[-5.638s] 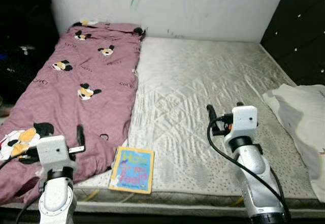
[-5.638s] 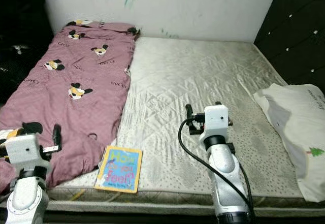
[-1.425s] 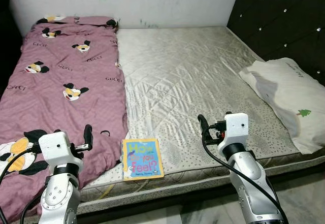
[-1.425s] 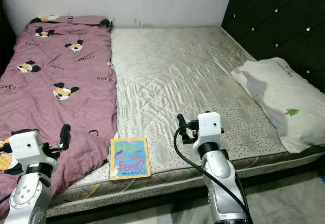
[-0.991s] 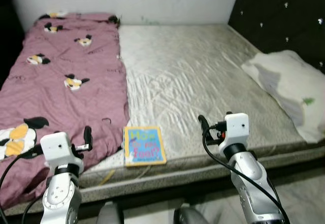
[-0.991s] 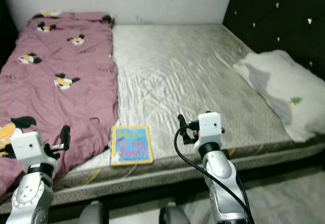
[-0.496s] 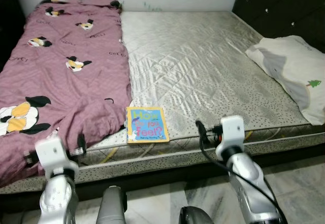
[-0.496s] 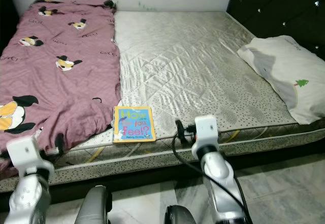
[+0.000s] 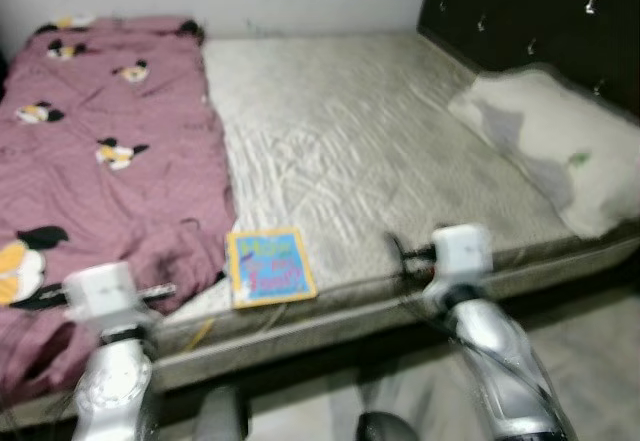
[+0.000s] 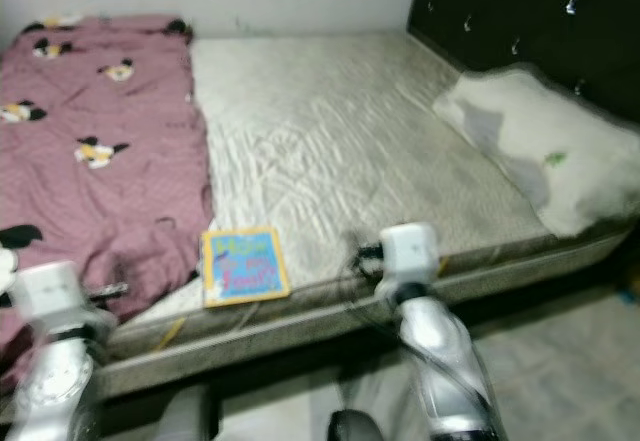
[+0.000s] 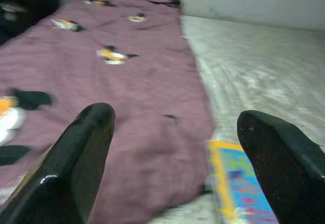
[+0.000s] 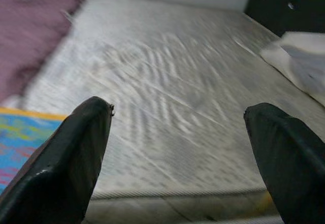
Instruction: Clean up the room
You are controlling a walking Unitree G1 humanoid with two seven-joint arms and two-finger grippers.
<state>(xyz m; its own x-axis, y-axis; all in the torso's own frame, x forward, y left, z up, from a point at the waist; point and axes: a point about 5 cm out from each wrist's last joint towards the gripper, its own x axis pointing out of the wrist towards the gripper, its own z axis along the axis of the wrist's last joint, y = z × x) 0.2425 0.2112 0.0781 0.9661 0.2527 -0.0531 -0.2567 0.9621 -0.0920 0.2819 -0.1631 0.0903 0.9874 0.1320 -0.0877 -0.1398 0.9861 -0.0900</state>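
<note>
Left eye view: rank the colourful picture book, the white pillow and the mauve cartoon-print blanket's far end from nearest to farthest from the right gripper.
1. Colourful picture book, at the mattress's near edge, to the left of the right gripper.
2. White pillow, to the right by the dark headboard.
3. Mauve cartoon-print blanket's far end, far left at the wall.

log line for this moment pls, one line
phase: standing at bed edge, view blurred | left gripper: open, empty | right gripper: open, empty | book: flat at mattress edge beside blanket | pillow: by headboard
</note>
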